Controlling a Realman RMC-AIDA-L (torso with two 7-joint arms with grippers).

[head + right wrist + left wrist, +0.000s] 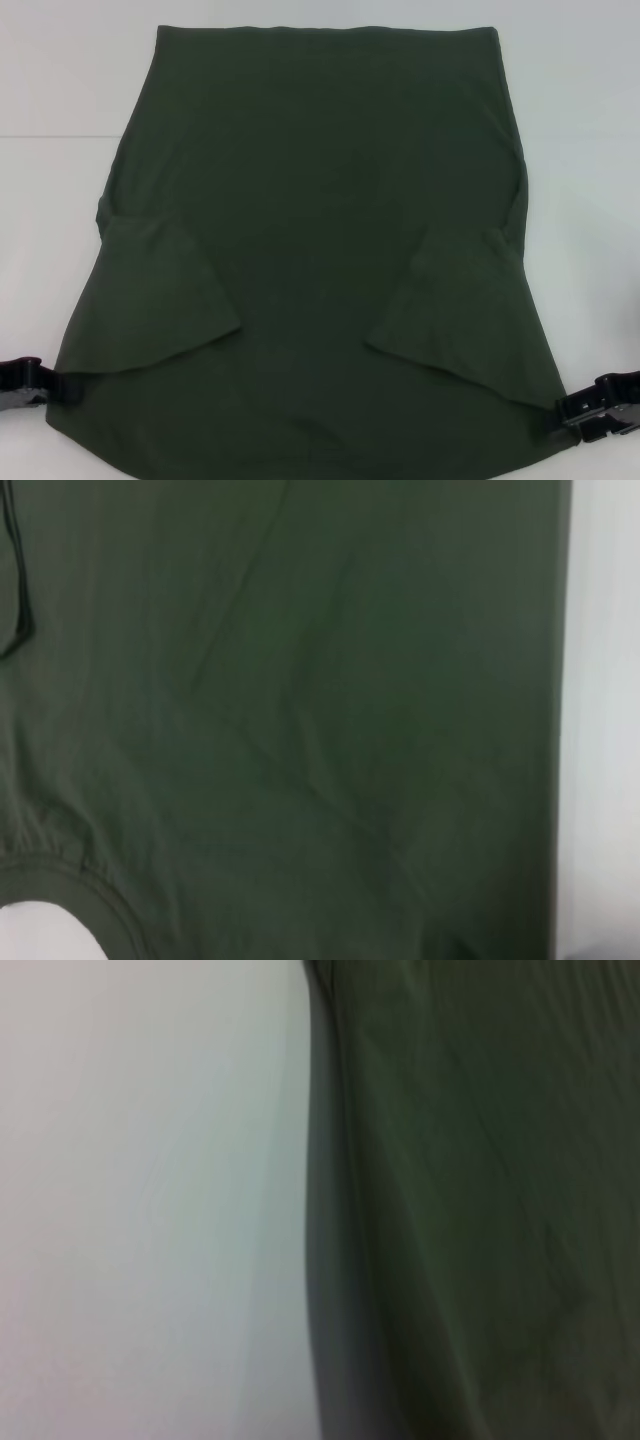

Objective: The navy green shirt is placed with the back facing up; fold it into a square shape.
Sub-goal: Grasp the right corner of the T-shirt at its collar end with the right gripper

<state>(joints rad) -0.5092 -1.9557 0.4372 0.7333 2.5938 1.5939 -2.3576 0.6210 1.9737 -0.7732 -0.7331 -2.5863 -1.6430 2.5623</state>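
The navy green shirt (320, 230) lies flat on the white table, plain side up, hem at the far end, and fills most of the head view. Both short sleeves are folded inward over the body, one on the left (155, 300) and one on the right (455, 310). My left gripper (40, 384) sits at the shirt's near left edge. My right gripper (590, 408) sits at its near right edge. The left wrist view shows the shirt's side edge (330, 1210) against the table. In the right wrist view the cloth (300, 710) fills the picture, with the curved neckline (80, 880) at a corner.
Bare white table (60, 120) shows on both sides of the shirt and beyond its far hem. A faint seam line (50, 135) crosses the table at the far left.
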